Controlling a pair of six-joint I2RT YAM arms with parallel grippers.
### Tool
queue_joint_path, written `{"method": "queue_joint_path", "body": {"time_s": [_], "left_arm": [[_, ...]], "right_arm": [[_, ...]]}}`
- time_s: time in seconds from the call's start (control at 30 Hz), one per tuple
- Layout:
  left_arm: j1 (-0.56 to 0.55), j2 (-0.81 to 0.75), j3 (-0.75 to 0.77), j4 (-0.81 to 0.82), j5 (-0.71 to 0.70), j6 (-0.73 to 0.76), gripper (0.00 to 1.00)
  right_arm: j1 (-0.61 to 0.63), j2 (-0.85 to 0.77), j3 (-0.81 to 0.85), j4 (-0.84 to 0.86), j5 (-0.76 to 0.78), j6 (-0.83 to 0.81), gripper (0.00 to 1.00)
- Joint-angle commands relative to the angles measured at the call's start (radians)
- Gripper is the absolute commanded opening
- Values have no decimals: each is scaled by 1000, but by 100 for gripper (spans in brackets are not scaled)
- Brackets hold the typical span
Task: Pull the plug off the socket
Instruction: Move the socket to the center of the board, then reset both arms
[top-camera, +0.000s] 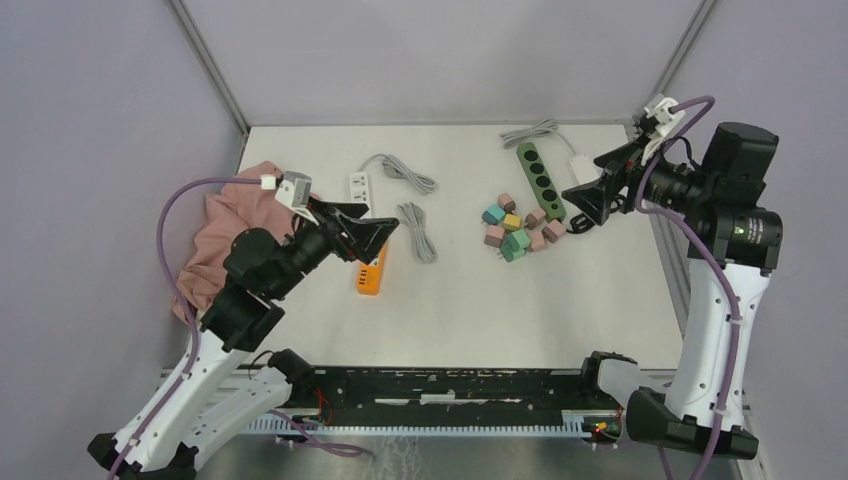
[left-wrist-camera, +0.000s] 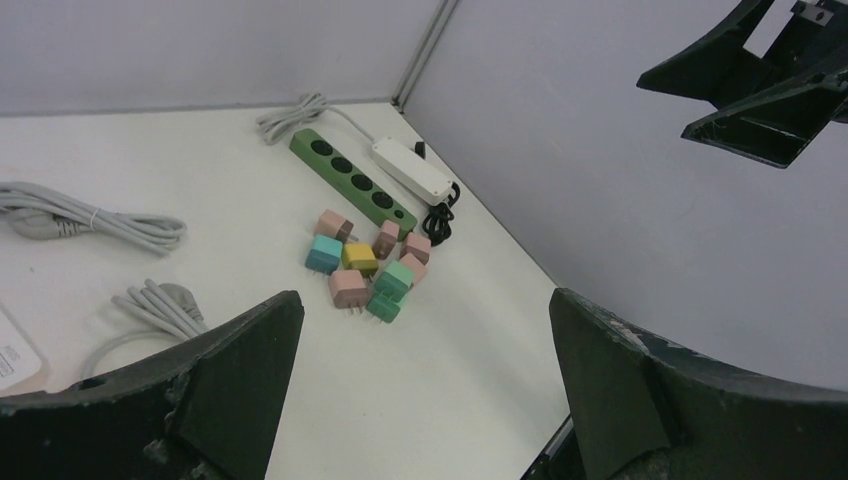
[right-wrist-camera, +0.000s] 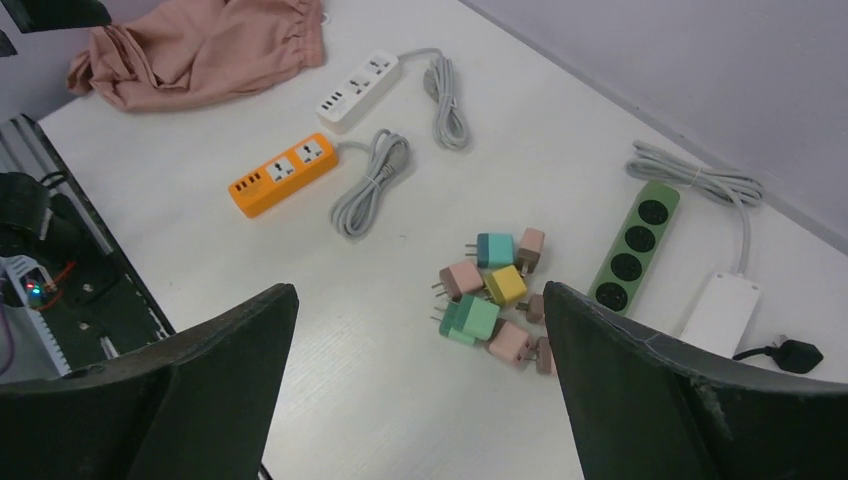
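Several loose coloured plug blocks (top-camera: 520, 228) lie in a pile beside a green power strip (top-camera: 540, 180); they also show in the left wrist view (left-wrist-camera: 368, 265) and the right wrist view (right-wrist-camera: 495, 295). The green strip's (right-wrist-camera: 633, 245) round sockets are empty. An orange strip (top-camera: 370, 272) and a white strip (top-camera: 360, 186) lie at centre left, with no plug showing in either (right-wrist-camera: 283, 173). My left gripper (top-camera: 372, 235) hovers open and empty above the orange strip (left-wrist-camera: 422, 300). My right gripper (top-camera: 590, 200) hangs open and empty, right of the pile (right-wrist-camera: 420, 295).
A pink cloth (top-camera: 235, 225) lies at the left edge. Grey coiled cables (top-camera: 415, 232) lie next to the orange and white strips. A second white strip (right-wrist-camera: 720, 305) with a black plug (right-wrist-camera: 790, 352) lies by the right wall. Enclosure walls stand close on all sides.
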Motion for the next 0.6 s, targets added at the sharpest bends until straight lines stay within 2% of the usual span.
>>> {"method": "queue_joint_path", "body": {"time_s": [0.0,0.2,0.33,0.57], "left_arm": [[1,-21,97,-55,6,61,99],[2,-37,156,-111,-15,72,99],[2,-50,182,-135,-27,77,99],[2,-50,215,-169,-36,95,99]], "right_arm": [[-4,5,98,-68,-80,92,99],[-5,3,150,8,-102,287,99],[-5,-4,174,54,-47,418,99],[-5,-6,210,41,89,487,99]]}}
